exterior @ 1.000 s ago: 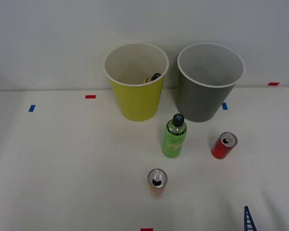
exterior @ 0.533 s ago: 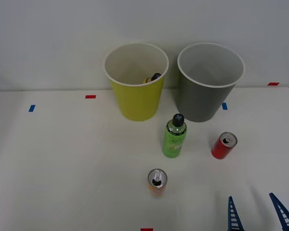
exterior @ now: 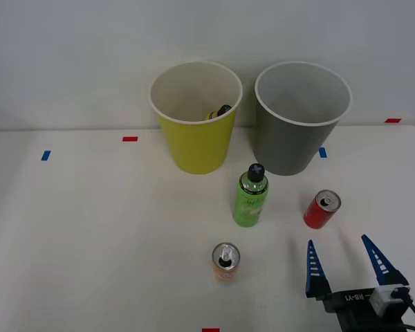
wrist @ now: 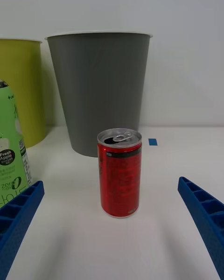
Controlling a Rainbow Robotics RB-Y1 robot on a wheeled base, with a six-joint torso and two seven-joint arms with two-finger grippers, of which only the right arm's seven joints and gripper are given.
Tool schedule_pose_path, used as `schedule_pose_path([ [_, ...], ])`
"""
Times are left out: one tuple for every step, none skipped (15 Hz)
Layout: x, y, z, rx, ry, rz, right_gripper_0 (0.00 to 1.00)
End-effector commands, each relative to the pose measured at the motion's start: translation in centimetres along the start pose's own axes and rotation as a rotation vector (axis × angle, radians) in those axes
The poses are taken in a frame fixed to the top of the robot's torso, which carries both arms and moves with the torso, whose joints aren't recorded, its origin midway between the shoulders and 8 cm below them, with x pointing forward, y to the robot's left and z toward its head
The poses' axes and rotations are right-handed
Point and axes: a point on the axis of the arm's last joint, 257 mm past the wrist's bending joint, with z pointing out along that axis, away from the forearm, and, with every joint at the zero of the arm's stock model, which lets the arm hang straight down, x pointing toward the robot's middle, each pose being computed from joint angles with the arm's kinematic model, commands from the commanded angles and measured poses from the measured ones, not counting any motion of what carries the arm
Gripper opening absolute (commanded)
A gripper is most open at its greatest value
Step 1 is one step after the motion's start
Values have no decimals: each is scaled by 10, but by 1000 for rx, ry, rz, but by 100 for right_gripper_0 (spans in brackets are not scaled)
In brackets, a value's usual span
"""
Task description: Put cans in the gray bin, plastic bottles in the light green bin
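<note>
So there are two big tapered round buckets at the back of the white table (exterior: 90, 228), side by side, both with white rims. The light green bin (exterior: 196, 117) has something dark poking up against its inner wall, can't tell what exactly. The gray bin (exterior: 301, 117) has a pale inside, and I can't see anything in it from this angle.

In front of them stands the green plastic bottle (exterior: 250, 196), see-through bright green with a black cap and a pale label, upright. To its right is the red can (exterior: 322, 209), slim metal with a silver pull-tab top, upright on the table in front of the gray bin. The orange-and-white can (exterior: 225, 261) sits nearer the front edge, also upright.

The right hand (exterior: 347, 264) is spread wide, gripping nothing, its ribbed blue fingers (exterior: 311, 266) pointing at the red can, which lines up between them but not touching.
</note>
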Motion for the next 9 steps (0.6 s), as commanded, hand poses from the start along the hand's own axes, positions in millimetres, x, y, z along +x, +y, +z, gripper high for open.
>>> schedule_pose_path([
  [1, -1, 11, 5, 3, 2, 100],
  [-1, -1, 14, 7, -4, 7, 100],
  [-3, -1, 17, 3, -11, 7, 100],
  [-4, 0, 19, 1, -14, 14, 100],
  [-5, 2, 21, 0, -18, 18, 100],
  [-4, 1, 23, 7, -15, 15, 100],
  [-3, 2, 26, 12, -12, 20, 100],
  [-3, 2, 28, 17, -9, 17, 100],
  [-1, 1, 32, 25, 0, 16, 100],
])
